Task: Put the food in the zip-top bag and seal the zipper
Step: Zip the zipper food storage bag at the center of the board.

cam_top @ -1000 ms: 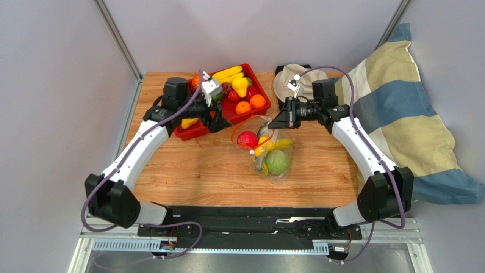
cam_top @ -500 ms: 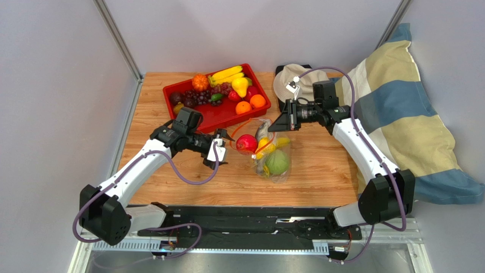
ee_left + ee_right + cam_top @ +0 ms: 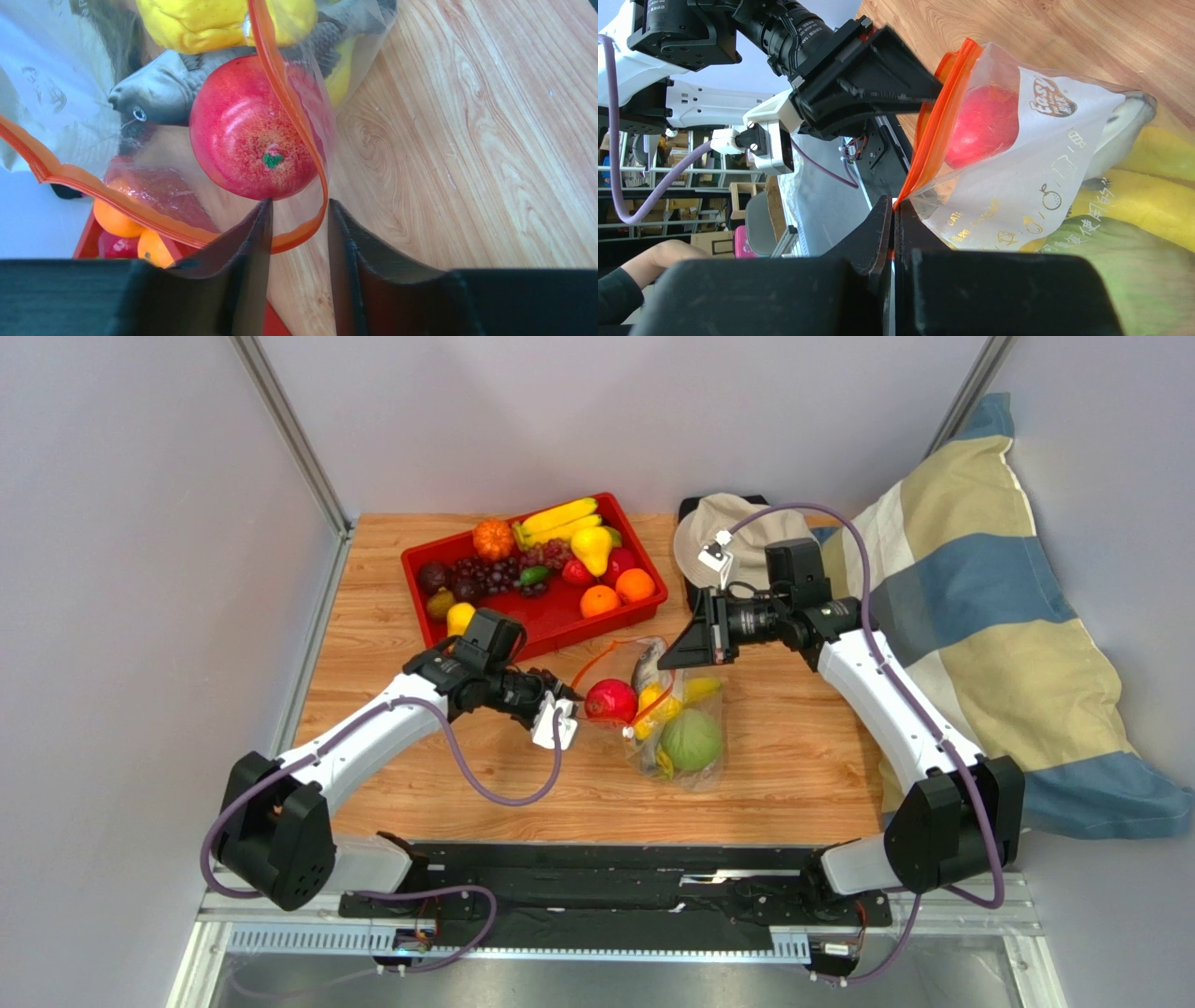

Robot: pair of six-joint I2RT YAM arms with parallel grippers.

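The clear zip-top bag (image 3: 676,725) lies mid-table holding a red apple (image 3: 609,700), a grey fish (image 3: 647,668), yellow pieces and a green ball (image 3: 689,739). My right gripper (image 3: 676,650) is shut on the far end of the orange zipper (image 3: 933,133), and its tips (image 3: 893,208) pinch the strip. My left gripper (image 3: 564,714) sits at the bag's near-left mouth. Its jaws (image 3: 298,210) stand narrowly open, with the zipper loop (image 3: 309,217) between the tips, just under the apple (image 3: 249,133). More food lies in the red tray (image 3: 417,560).
The red tray at the back left carries oranges (image 3: 617,592), bananas (image 3: 558,515), grapes and a pear. A beige cap (image 3: 718,532) lies behind the right gripper. A striped pillow (image 3: 982,616) covers the table's right edge. Grey walls stand at left and back.
My left arm swung from over the tray down to the bag's mouth and its jaws narrowed around the zipper strip. The right gripper kept its hold, and the bag stayed in about the same spot.
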